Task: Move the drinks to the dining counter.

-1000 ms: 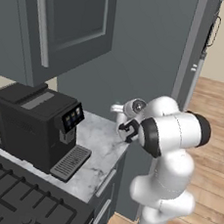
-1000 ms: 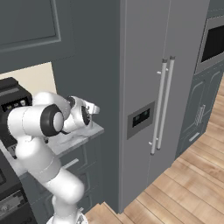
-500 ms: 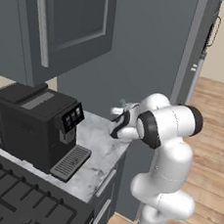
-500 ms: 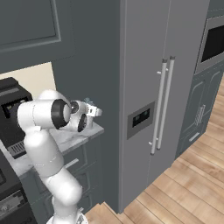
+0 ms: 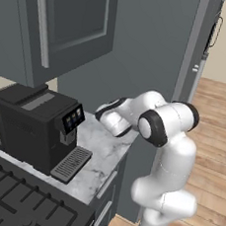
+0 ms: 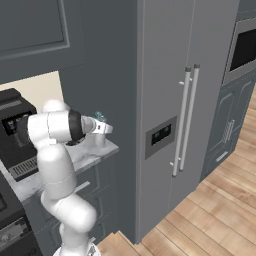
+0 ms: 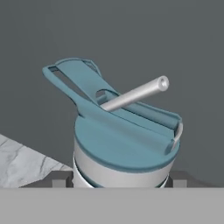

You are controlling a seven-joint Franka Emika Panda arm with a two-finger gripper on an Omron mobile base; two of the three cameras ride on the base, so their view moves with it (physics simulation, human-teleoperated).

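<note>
One of the drinks [image 7: 124, 140], a pale cup with a teal flip lid and a grey straw, stands on the marble worktop [image 7: 22, 164] against the dark wall. My gripper [image 7: 120, 180] reaches it from the side, and a dark fingertip [image 7: 61, 178] rests against each side of its body, shut on it. From the right base, the cup's teal top [image 6: 99, 118] pokes up just past my gripper [image 6: 98, 131]. In the left base view my gripper [image 5: 104, 113] is at the worktop's back corner, with the cup hidden behind it. The dining counter is out of view.
A black coffee machine [image 5: 34, 126] stands on the worktop [image 5: 98, 150] left of the arm, with a dark stove [image 5: 6, 197] in front of it. A grey wall cabinet [image 5: 71, 21] hangs overhead. The tall grey fridge [image 6: 175, 100] rises to the right, above a wooden floor [image 6: 210, 210].
The arm has stretched further toward the back corner of the worktop, and the fingers have narrowed from wide open onto the cup.
</note>
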